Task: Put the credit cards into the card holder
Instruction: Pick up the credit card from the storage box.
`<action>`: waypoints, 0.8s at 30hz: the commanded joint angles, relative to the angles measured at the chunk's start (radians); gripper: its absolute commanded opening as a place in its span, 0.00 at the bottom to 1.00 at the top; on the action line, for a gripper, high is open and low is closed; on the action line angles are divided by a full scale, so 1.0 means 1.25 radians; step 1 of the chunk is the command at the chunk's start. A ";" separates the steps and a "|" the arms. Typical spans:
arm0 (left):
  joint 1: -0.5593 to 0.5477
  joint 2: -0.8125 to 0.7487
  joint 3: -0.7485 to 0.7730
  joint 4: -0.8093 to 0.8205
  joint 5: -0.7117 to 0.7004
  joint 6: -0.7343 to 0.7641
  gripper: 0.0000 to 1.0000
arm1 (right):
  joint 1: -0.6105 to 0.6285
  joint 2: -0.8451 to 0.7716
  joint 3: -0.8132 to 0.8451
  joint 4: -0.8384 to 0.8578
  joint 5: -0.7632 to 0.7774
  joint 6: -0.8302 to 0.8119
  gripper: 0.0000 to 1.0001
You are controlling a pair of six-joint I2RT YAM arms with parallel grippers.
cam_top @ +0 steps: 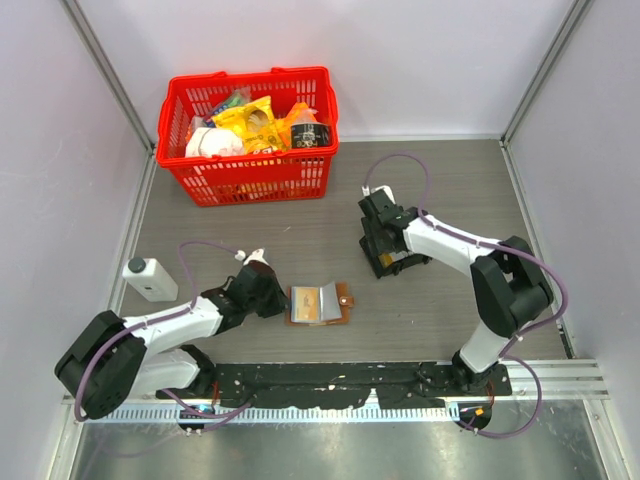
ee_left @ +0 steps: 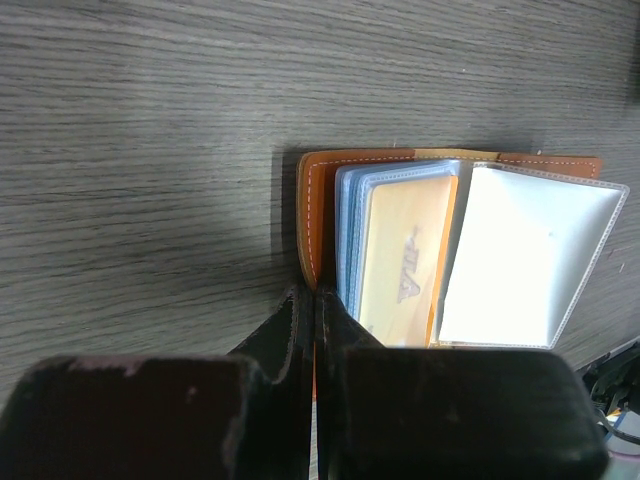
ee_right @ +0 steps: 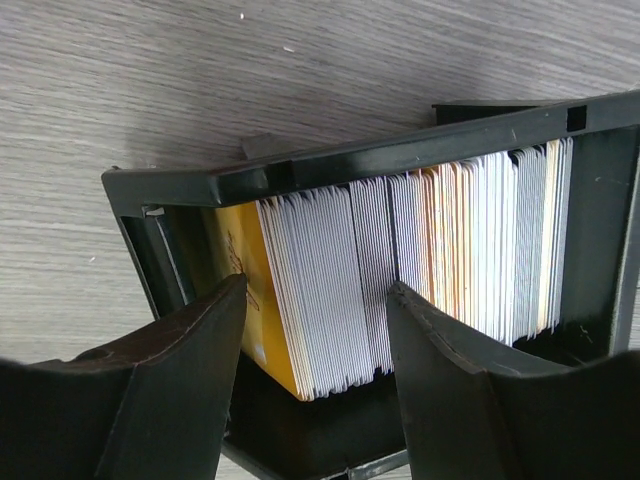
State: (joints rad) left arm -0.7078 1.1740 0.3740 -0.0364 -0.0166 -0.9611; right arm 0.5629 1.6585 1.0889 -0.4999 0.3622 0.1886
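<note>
we see the card holder [cam_top: 319, 304] lying open on the grey wood-grain table [cam_top: 250, 240], near the front edge between the two arms. in the left wrist view its brown leather cover [ee_left: 318, 215] frames clear plastic sleeves, and a yellow-orange card [ee_left: 405, 255] sits in the front sleeve, with a pale empty sleeve [ee_left: 525, 260] folded out to the right. the left gripper [ee_left: 315, 305] has its jaws pressed together, pinching the near edge of the leather cover. further back on the right, the right gripper [ee_right: 315, 330] hangs over a small black tray [ee_right: 330, 165] with its fingers [ee_right: 180, 350] spread wide on either side of some of the credit cards [ee_right: 400, 270], which stand on edge in a tight row: a yellow one at the left end, then white, grey and orange ones. the fingers do not clamp the cards. a red basket [cam_top: 250, 135] of packaged goods stands at the back, and a small white bottle stands at the left edge of the table.
</note>
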 commanded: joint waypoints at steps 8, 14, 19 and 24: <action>-0.004 0.027 0.000 -0.031 0.000 0.026 0.00 | 0.075 0.050 0.030 -0.043 0.244 0.015 0.54; -0.006 0.028 -0.005 -0.030 0.000 0.026 0.00 | 0.076 -0.004 0.016 -0.012 0.246 0.007 0.27; -0.006 0.028 -0.007 -0.026 -0.003 0.025 0.00 | 0.076 -0.014 0.004 -0.006 0.227 0.001 0.21; -0.004 0.029 -0.008 -0.027 -0.003 0.025 0.00 | 0.082 -0.034 -0.005 -0.001 0.233 0.004 0.15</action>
State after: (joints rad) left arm -0.7078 1.1873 0.3759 -0.0193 -0.0074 -0.9596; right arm 0.6632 1.6772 1.0962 -0.5156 0.6086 0.1905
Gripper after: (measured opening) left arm 0.011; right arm 0.175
